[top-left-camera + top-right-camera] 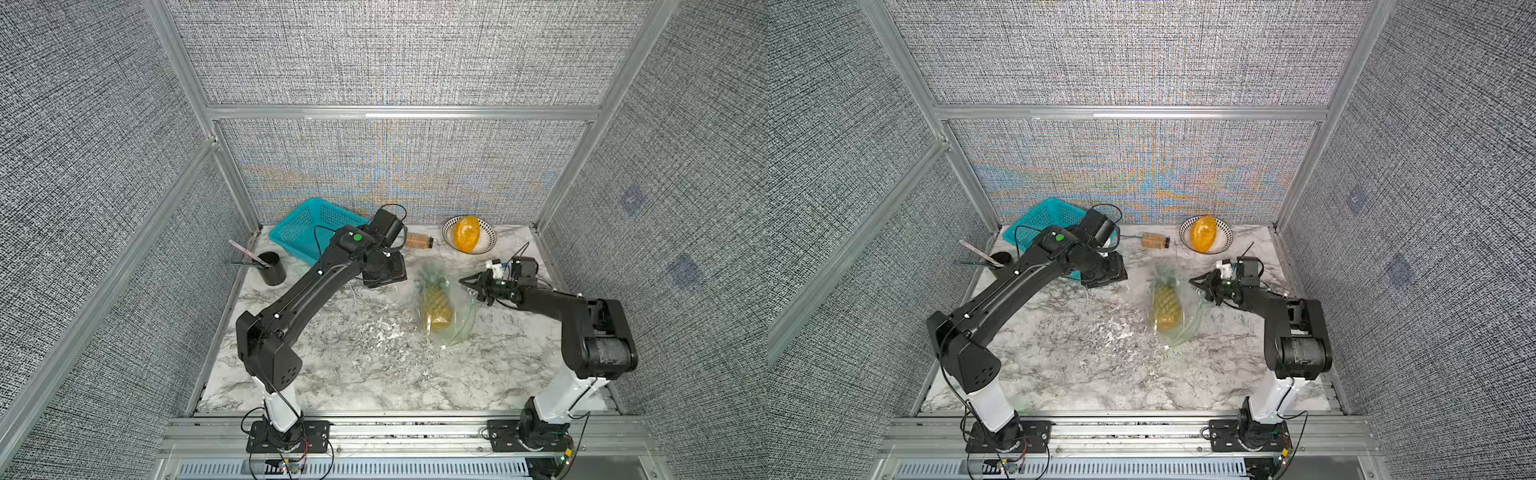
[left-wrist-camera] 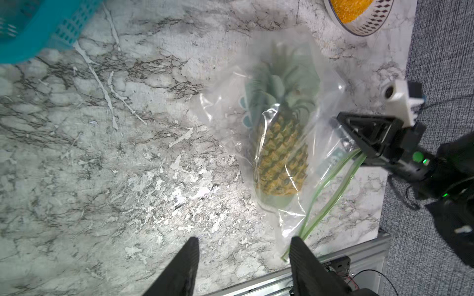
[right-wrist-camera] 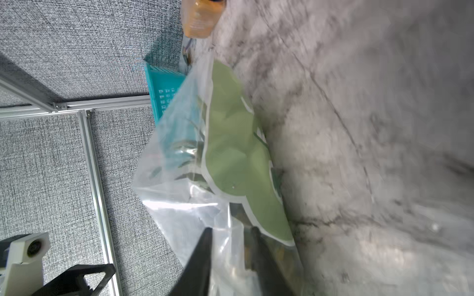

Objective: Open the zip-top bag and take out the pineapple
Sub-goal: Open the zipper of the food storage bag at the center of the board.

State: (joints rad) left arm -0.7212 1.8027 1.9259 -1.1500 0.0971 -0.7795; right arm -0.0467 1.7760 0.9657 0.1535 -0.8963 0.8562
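Two facts drive the next move: where the mouth faces and which gripper is nearer.

On the marble table, the zip-top bag lies flat right of centre, long axis near–far. The pineapple is fully inside, on its side, same axis, crown far, base near.

Left gripper hovers left of the bag, toward the far side, clear of it. Jaws wide, nothing between.

Right gripper is at the bag's right edge, pointing left into it. Jaws partly apart, one bag wall between them, one finger seen through the film. No pinch that I can see.

Zip strip runs along that right edge with its two green tracks parted, so the mouth faces right.

My read: the right gripper is nearer. The pineapple lies just left of it, broadside on, so it has to exit sideways to the right, not along its axis.
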